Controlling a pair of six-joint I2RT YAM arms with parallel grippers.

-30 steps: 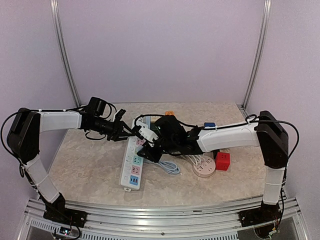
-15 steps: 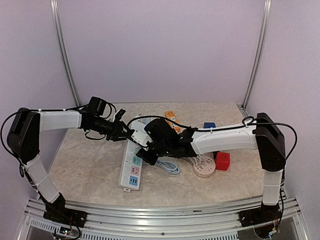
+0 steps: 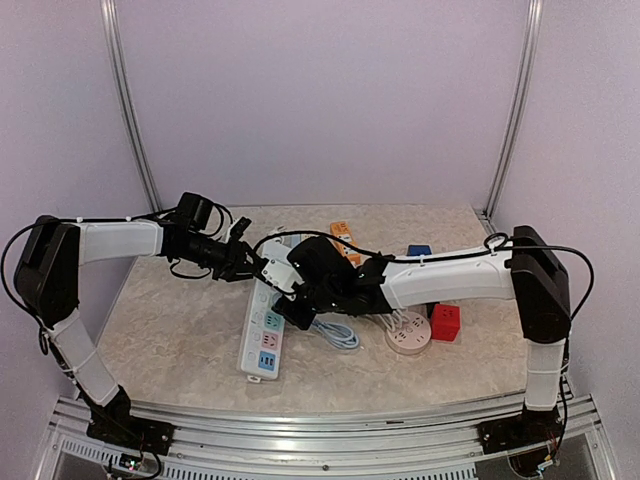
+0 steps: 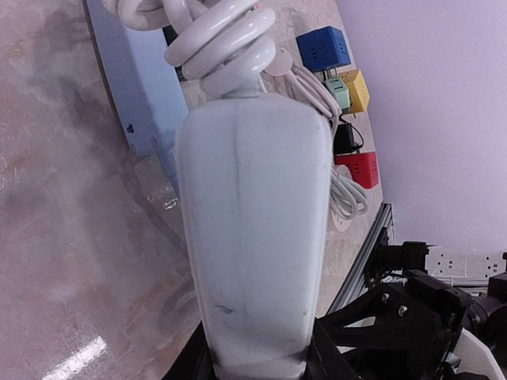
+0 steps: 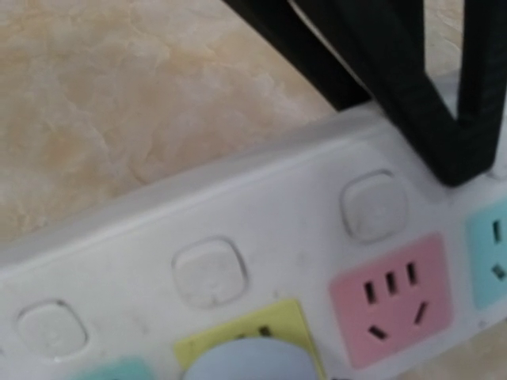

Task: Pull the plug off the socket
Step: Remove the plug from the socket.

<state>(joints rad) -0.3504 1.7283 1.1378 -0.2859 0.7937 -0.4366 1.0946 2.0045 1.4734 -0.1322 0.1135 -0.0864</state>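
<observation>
A long white power strip (image 3: 262, 345) with coloured sockets lies on the marble table. My left gripper (image 3: 255, 268) is shut on a white plug (image 3: 275, 270) over the strip's far end. In the left wrist view the plug (image 4: 253, 237) fills the middle between my black jaws (image 4: 257, 360), its coiled white cable (image 4: 222, 39) above it and the strip (image 4: 139, 87) behind. I cannot tell whether its pins are in a socket. My right gripper (image 3: 295, 305) is above the strip's middle. Its wrist view shows the strip (image 5: 238, 237), a pink socket (image 5: 392, 297) and a pale rounded tip (image 5: 245, 364) on a yellow socket.
A loose coil of white cable (image 3: 335, 333) lies right of the strip. A round white socket (image 3: 408, 338), a red cube socket (image 3: 445, 322), a blue cube (image 3: 419, 250) and an orange adapter (image 3: 342, 232) stand under and behind my right arm. A metal rail (image 3: 320, 425) runs along the front edge.
My right gripper has turned a little above the strip's middle. The white plug in my left gripper has shifted slightly left. The left arm has hardly moved.
</observation>
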